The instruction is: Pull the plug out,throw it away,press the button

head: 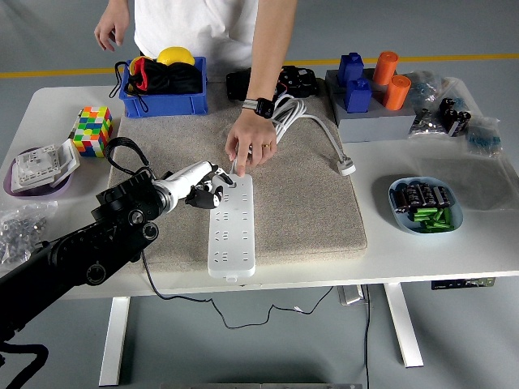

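Power strip (231, 229) runs near-to-far just right of your left hand (208, 189), whose curled fingers hold nothing I can make out.

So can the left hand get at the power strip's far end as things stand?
Probably only partly: the left hand is right beside the power strip, but the person's hand holds its far end, fingers crowding that spot.

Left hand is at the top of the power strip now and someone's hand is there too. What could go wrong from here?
1. The person's hand holds the power strip at its far end, right beside the left hand; fingers may collide.
2. I cannot make out a plug in that hand, so the pull may have missed.
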`<state>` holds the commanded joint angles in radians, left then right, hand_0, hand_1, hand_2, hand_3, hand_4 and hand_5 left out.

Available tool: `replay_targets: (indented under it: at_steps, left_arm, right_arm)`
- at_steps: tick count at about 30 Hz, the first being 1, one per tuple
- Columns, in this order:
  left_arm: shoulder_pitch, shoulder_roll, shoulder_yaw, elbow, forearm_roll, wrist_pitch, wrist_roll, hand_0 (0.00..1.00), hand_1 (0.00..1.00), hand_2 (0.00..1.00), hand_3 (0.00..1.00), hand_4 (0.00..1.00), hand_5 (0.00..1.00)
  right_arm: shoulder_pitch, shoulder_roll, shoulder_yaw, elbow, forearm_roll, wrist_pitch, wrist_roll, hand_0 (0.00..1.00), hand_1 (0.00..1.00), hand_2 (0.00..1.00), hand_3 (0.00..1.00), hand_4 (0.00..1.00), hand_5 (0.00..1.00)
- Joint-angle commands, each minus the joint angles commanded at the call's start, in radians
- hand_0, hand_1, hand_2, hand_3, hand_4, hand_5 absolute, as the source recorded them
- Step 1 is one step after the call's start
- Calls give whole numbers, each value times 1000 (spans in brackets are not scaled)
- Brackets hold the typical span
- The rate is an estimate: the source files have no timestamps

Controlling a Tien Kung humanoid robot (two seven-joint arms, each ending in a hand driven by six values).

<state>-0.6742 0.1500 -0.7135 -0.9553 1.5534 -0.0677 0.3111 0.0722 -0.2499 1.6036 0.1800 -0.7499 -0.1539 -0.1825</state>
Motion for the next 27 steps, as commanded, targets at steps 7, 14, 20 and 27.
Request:
replay_targets:
  at_steps: [7, 14, 20, 27]
  left_arm:
    - [27, 5, -80, -51, 18, 5, -5, 10, 30, 113, 647, 259, 2]
    - [75, 19, -204, -128, 63, 37, -49, 9, 29, 112, 638, 233, 2]
    - [117, 27, -328, -151, 130, 87, -126, 59, 66, 153, 668, 404, 2]
    - [172, 26, -442, -155, 175, 95, -151, 330, 432, 460, 722, 697, 35]
  right_arm:
    - [-21, 3, 25, 0, -10, -6, 0, 744, 679, 641, 611, 659, 477]
    - [-29, 16, 46, 0, -13, -5, 6, 745, 680, 641, 611, 659, 478]
    - [-27, 23, 59, 0, -16, -4, 6, 744, 680, 641, 611, 659, 478]
    - [-32, 35, 70, 0, -23, -5, 5, 744, 679, 641, 611, 659, 477]
